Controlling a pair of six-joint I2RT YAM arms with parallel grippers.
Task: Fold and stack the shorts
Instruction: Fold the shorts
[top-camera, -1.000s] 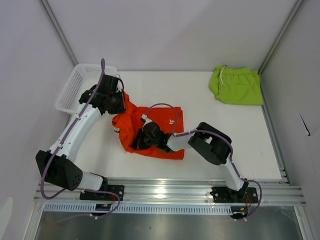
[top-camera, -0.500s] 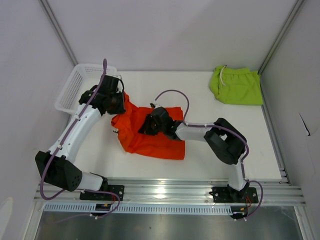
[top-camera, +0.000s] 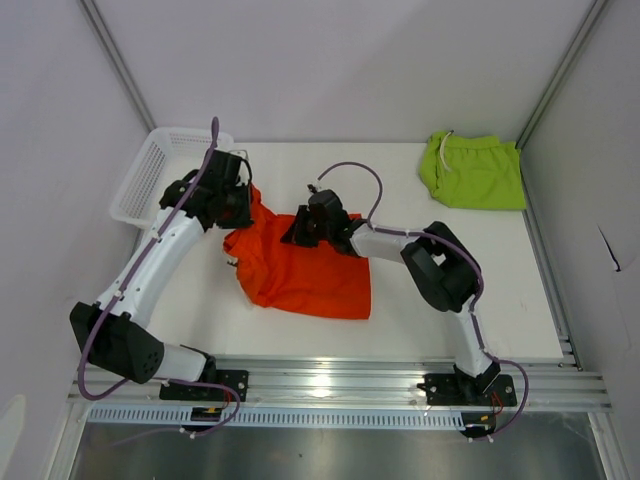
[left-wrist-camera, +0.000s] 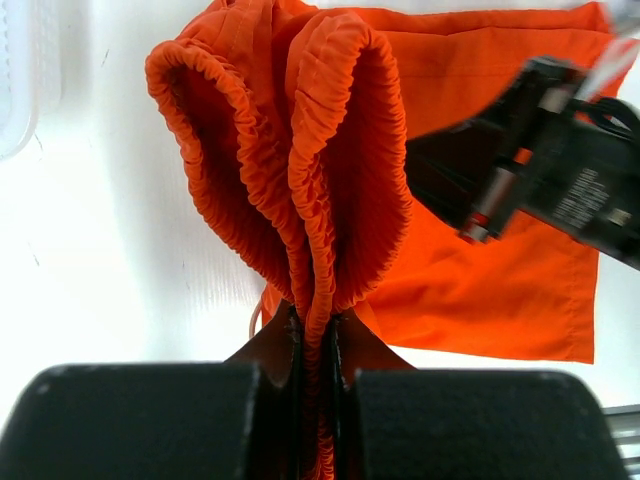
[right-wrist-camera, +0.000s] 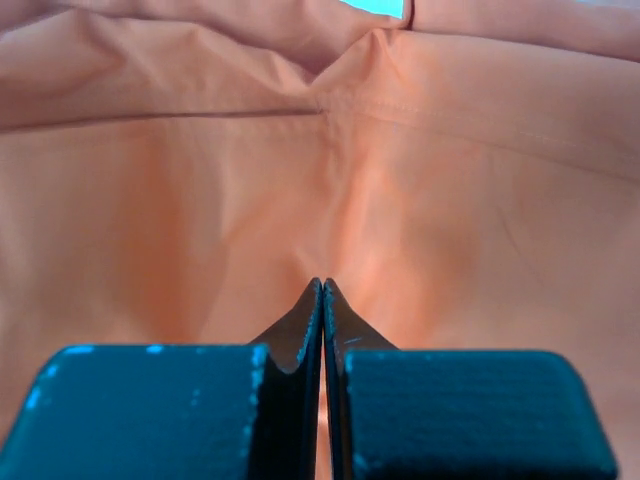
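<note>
- From the top camera, we see the orange shorts (top-camera: 310, 280) spread on the white tabletop (top-camera: 450, 300), left of centre. Their left part is gathered and lifted towards the left arm.
- The left wrist camera gives what the top view hides. The left end effector (left-wrist-camera: 315, 322) is pinching the elastic waistband between its fingers. The gathered band bulges out beyond them in two ruffled loops (like an open purse).
- In that same wrist view the rest of the orange shorts lies flat beyond the loops. The black body of the right end effector (top-camera: 296, 236) sits over the cloth on the right.
- The right wrist camera is filled with orange fabric and shows a seam and soft creases. Its two fingers are pressed together with the tips at the cloth. We see no fabric between them, and we cannot tell whether a fold is caught at the very tip.
- Only the top camera shows the green shorts (top-camera: 475, 172), which lie folded in the far right corner of the tabletop, well apart from both arms.
- It also shows the white mesh basket (top-camera: 140, 185) at the far left corner, just beside the left arm's wrist.
</note>
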